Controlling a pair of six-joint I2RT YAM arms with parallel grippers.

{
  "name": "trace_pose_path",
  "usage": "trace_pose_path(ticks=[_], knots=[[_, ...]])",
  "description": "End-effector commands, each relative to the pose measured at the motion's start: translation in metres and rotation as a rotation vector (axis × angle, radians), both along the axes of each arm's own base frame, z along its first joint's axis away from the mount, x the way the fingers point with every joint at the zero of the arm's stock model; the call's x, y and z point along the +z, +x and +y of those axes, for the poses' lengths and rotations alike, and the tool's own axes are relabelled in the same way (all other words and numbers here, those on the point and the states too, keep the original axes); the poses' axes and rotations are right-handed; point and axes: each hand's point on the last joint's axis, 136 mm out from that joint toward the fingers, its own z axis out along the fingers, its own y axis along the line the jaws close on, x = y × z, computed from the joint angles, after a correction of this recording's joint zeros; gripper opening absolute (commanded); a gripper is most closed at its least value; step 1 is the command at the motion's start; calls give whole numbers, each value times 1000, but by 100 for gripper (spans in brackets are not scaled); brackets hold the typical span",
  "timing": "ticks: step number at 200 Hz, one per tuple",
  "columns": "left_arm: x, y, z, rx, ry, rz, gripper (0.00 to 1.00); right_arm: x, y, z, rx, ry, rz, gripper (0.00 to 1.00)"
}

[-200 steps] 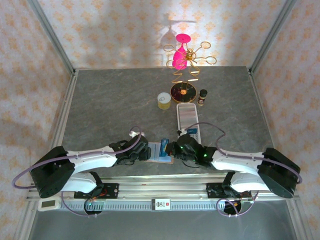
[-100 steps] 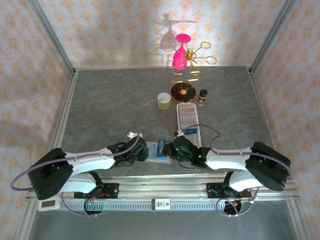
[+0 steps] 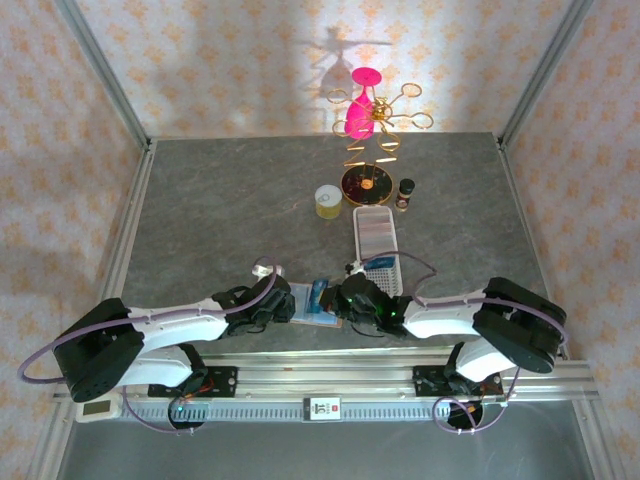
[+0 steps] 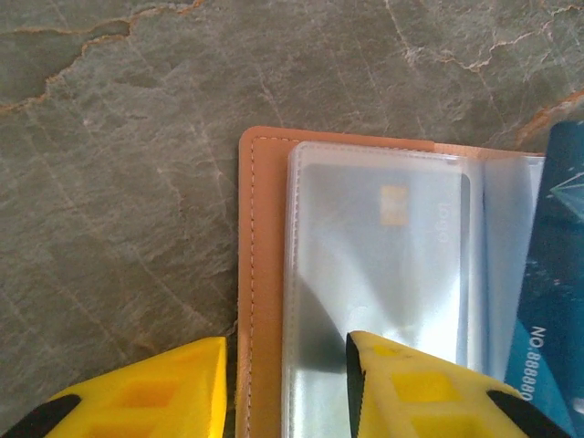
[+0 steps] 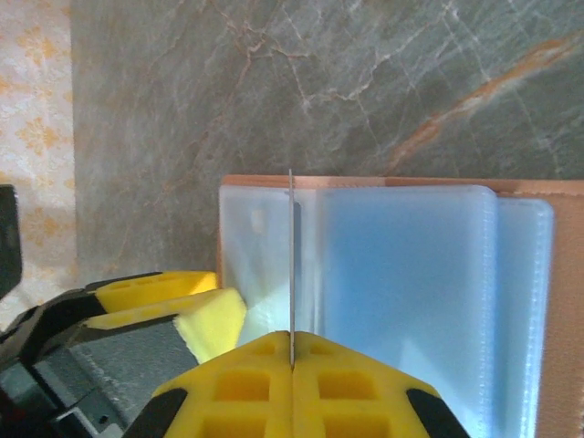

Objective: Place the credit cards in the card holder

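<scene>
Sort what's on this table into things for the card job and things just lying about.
For the job:
card holder, lying open
blue card, held in the right fingers
pale card already in a clear sleeve
white tray, holding another blue card

Just lying about:
small yellow tub
small dark bottle
gold wire stand with pink glass
</scene>
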Motion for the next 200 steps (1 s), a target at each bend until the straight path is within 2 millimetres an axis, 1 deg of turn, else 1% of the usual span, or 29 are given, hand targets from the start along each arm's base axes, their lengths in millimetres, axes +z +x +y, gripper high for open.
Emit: trace_pose_path(ticks=[1, 72, 107, 139, 200], knots=[[-22, -28, -4, -52, -23, 119, 34, 6, 6, 6, -28, 28, -16, 0], [-23, -30, -5, -56, -30, 123, 29, 2, 3, 11, -23, 46, 2, 0], [-23, -31, -6, -55, -35, 125, 26, -6, 2, 6, -34, 19, 16, 0], [-23, -31, -6, -56, -37, 126, 24, -9, 2, 2, -49, 7, 22, 0], [-23, -32, -8, -60, -42, 126, 24, -12, 0, 7, -42, 9, 32, 0]])
